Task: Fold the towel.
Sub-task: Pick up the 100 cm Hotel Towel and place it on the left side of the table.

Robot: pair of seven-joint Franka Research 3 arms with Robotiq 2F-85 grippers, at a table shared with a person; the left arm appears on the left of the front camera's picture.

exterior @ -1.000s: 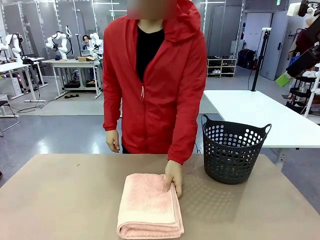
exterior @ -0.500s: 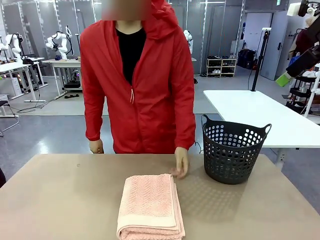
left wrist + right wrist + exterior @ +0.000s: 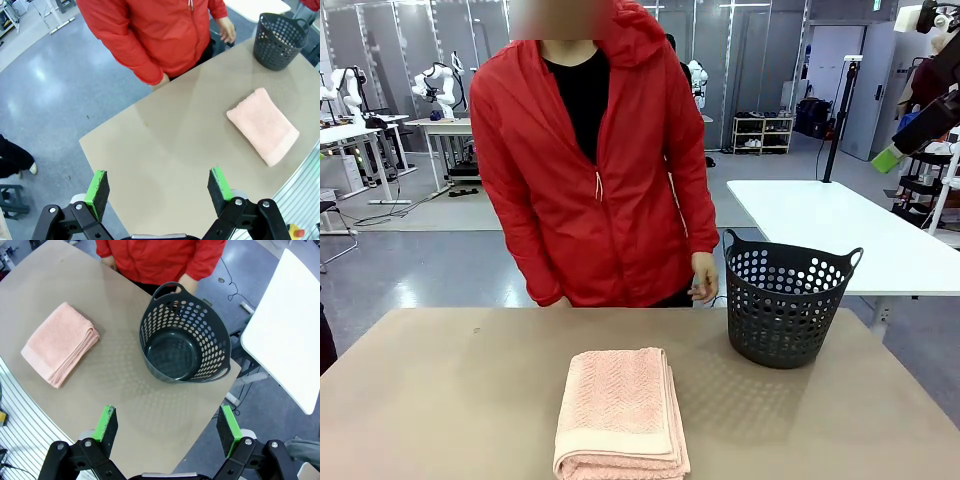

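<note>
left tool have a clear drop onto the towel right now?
Probably yes. The left tool hangs open above the table, the towel lies folded with nothing on it, and the person's hand is off it.

We see a glossy grey floor behind the tan table, with pale reflections on it. Glass partition panels line the far side of the room. A white table stands at the right, a black pole rising beyond it. Farther back, a low shelf holds dark items. At far left, a white workbench stands on thin legs, with cables trailing across the floor.
</note>
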